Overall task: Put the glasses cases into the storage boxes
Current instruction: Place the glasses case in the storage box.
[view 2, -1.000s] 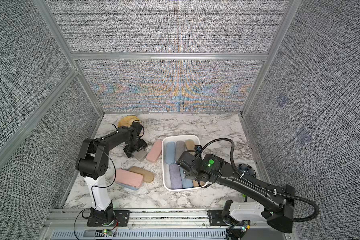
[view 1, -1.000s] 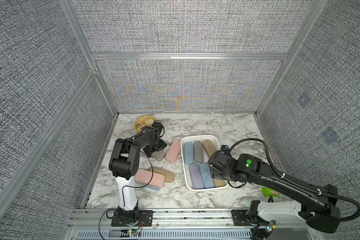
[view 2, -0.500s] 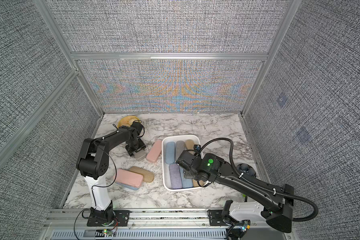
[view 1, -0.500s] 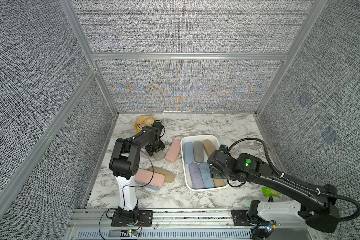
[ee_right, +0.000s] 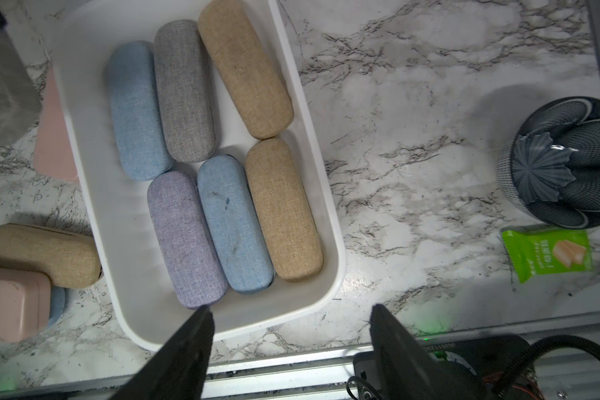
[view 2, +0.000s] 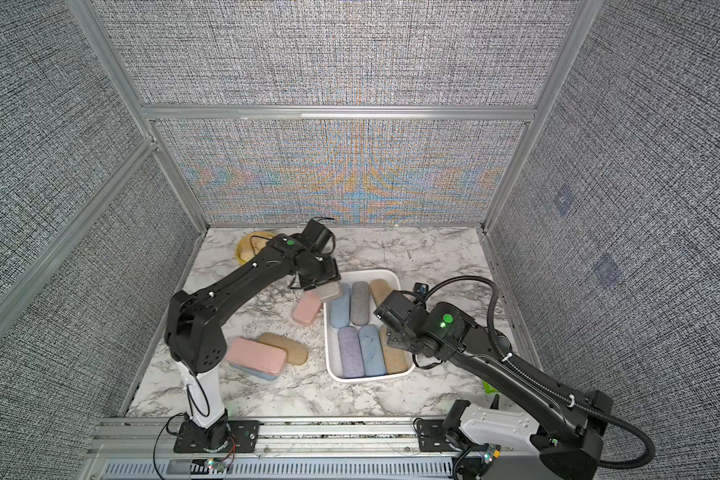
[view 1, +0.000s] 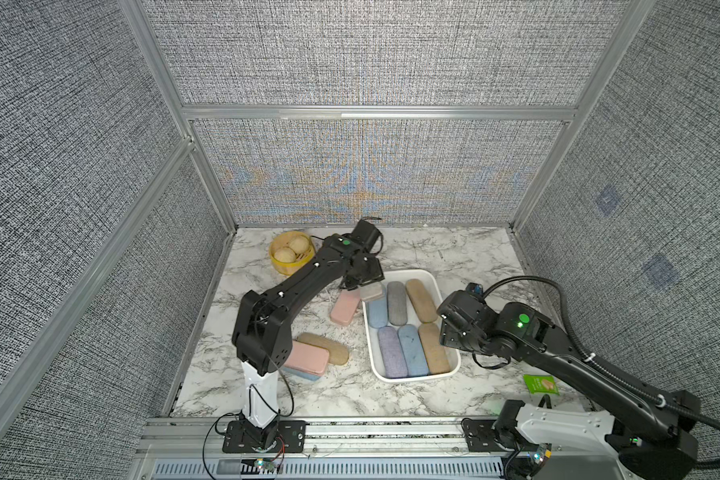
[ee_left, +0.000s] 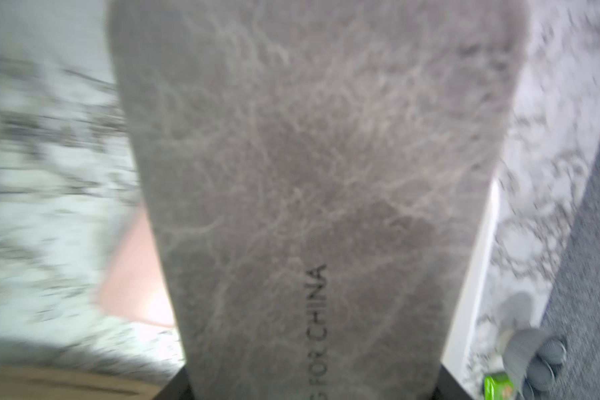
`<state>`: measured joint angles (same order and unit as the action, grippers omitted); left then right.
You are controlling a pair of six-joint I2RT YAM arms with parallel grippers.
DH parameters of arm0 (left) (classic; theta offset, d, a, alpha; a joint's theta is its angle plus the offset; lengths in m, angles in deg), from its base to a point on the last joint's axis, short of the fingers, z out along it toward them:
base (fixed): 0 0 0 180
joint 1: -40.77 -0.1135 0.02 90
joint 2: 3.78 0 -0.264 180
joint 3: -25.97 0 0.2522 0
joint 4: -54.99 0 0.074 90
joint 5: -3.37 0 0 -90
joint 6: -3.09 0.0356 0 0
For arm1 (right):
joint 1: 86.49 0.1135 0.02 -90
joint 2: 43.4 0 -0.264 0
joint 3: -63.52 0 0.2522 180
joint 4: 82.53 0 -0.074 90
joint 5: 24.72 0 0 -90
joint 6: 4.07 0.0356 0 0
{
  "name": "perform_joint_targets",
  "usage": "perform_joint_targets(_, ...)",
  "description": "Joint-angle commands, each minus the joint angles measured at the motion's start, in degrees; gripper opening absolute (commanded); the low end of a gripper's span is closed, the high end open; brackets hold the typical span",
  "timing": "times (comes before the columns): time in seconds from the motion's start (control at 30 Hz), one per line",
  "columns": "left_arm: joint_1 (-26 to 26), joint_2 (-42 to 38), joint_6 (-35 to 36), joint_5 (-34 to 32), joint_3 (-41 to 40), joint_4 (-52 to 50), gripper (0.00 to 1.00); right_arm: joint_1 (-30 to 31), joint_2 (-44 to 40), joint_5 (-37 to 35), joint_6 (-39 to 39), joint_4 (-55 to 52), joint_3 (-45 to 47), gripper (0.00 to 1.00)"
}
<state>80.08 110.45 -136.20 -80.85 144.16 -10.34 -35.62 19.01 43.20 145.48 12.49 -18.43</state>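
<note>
left gripper (view 1: 364,283), jaws pinching the grey case (view 1: 371,291), has lifted it off the table (view 1: 454,253) to the 11 o'clock corner of the bin (ee_right: 118,225) w/ six cases (ee_right: 236,221) inside, so a drop looks next, while right gripper (ee_right: 291,315) waits, jaws spread, at 3 o'clock.

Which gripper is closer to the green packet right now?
Right. The right gripper hangs over the bin edge nearest the packet; the left gripper holds a grey case at the bin's far opposite corner.
</note>
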Motion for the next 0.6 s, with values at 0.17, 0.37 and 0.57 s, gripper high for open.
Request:
perform_joint_targets(0.17, 3.6, 14.1, -1.4, 3.0, 14.6, -4.1, 0.50, -1.6, -6.5, -1.3, 3.1, -6.1, 3.7, 0.73)
perform_joint_targets(0.37, 4.0, 20.6, -2.4, 5.0, 20.8, -6.4, 0.50, -1.8, -8.7, -0.9, 3.8, -6.2, 5.8, 0.73)
perform_joint_targets(0.57, 5.6, 19.5, -3.4, 4.9, 17.9, -6.1, 0.49, -1.9, -7.4, -1.1, 2.9, -6.2, 4.9, 0.73)
